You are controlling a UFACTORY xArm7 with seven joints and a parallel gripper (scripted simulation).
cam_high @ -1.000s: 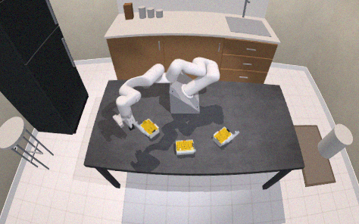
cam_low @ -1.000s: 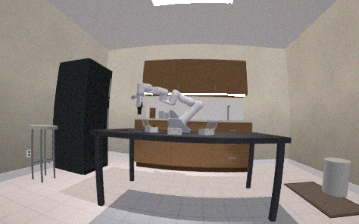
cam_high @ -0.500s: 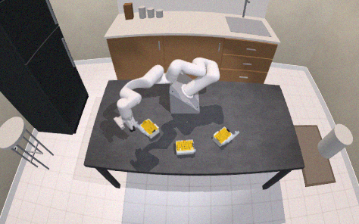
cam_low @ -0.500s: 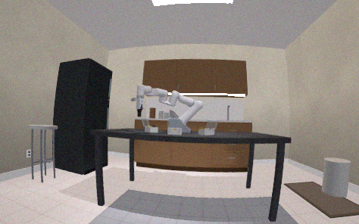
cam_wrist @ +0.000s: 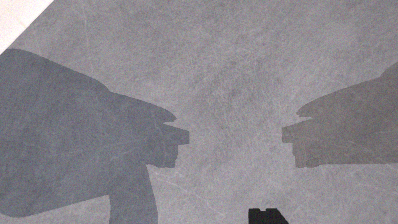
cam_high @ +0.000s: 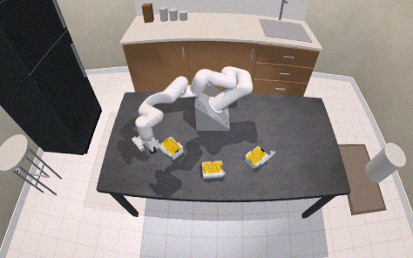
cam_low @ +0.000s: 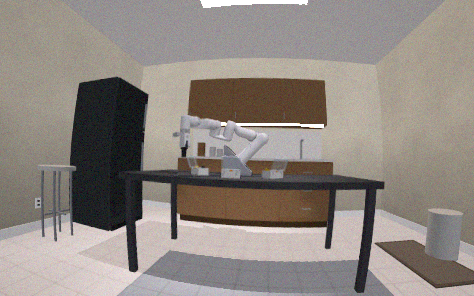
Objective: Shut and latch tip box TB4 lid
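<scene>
Three white tip boxes with yellow tip racks stand on the dark table: a left one (cam_high: 171, 147), a middle one (cam_high: 213, 168) and a right one (cam_high: 258, 156). All three lids stand open; in the side view the clear lids rise above the left box (cam_low: 197, 169) and the right box (cam_low: 274, 172). No labels are readable, so I cannot tell which box is TB4. My gripper (cam_high: 152, 149) is shut and empty, hanging above the table just left of the left box. It is well above the box in the side view (cam_low: 184, 147). The wrist view shows only table top, a bit of pale floor, shadows and my fingertips (cam_wrist: 267, 216).
The arm's grey base block (cam_high: 212, 114) stands at the table's back middle. A black fridge (cam_high: 30, 70) and a stool (cam_high: 14, 154) are left of the table; a white bin (cam_high: 384, 162) is to the right. The table's left edge is close to my gripper.
</scene>
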